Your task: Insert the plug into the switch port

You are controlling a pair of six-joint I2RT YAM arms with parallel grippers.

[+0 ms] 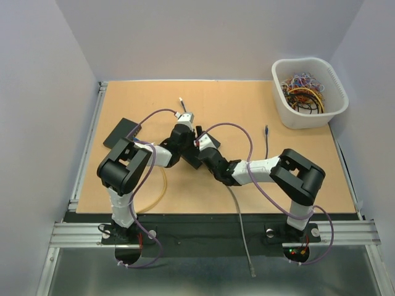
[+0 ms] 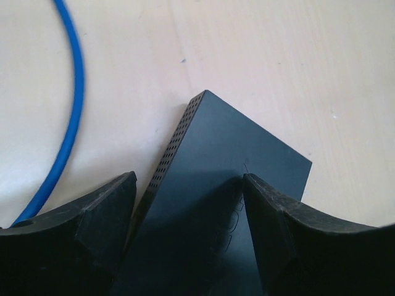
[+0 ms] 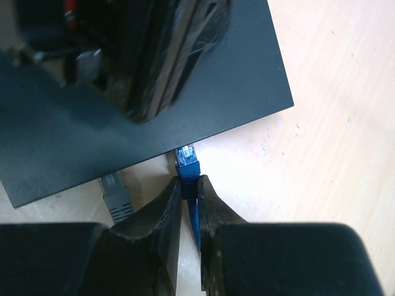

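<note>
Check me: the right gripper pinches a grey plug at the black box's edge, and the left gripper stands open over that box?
Only the colour is wrong: the right wrist view shows the right gripper pinching a blue plug at the black box's edge. The left gripper does stand open over that box.
</note>
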